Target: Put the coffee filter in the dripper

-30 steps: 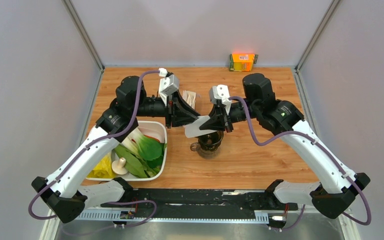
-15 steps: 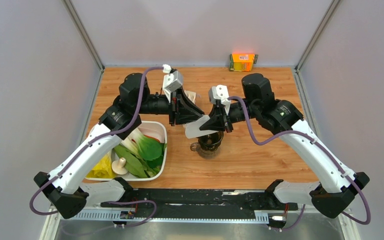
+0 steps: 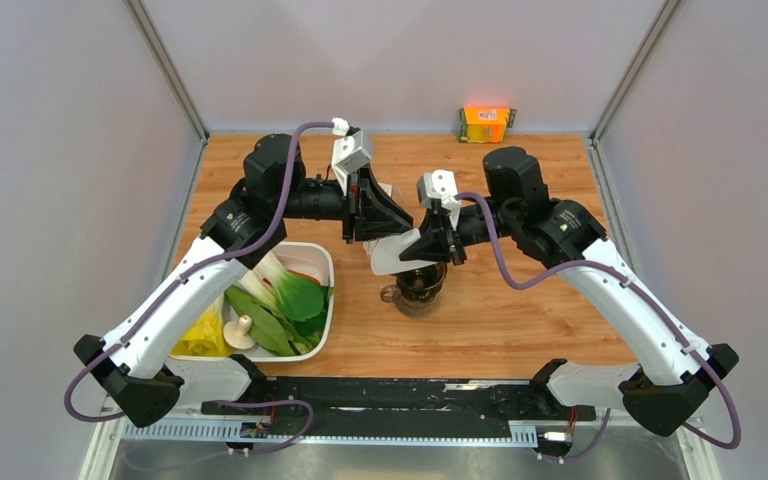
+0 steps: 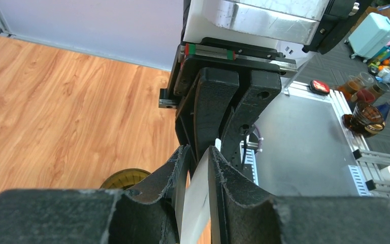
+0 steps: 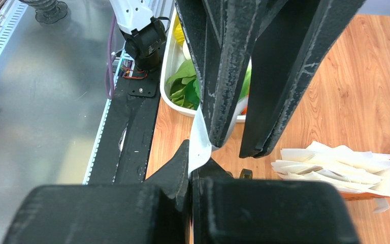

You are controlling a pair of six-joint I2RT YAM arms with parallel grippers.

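The coffee filter [image 3: 388, 258] is a thin white paper held in the air just above the dripper [image 3: 418, 283], a dark brown see-through cup on the wooden table. My right gripper [image 3: 410, 250] is shut on the filter's edge; in the right wrist view [image 5: 190, 170] the paper [image 5: 200, 137] rises from its closed jaws. My left gripper [image 3: 398, 226] faces it from the left, fingers apart. In the left wrist view [image 4: 197, 152] the filter [image 4: 198, 203] stands in the gap, against one finger. The dripper's rim [image 4: 124, 178] shows below.
A white tray [image 3: 308, 246] of green leaves, a mushroom [image 3: 240, 328] and a yellow item sits left of the dripper. A packet of cream paper filters [image 5: 335, 168] lies on the table behind the grippers. An orange box [image 3: 487, 122] stands at the back wall.
My left arm has shifted toward the back and a little right, its gripper rising slightly. My right gripper, the filter and the dripper have stayed in place.
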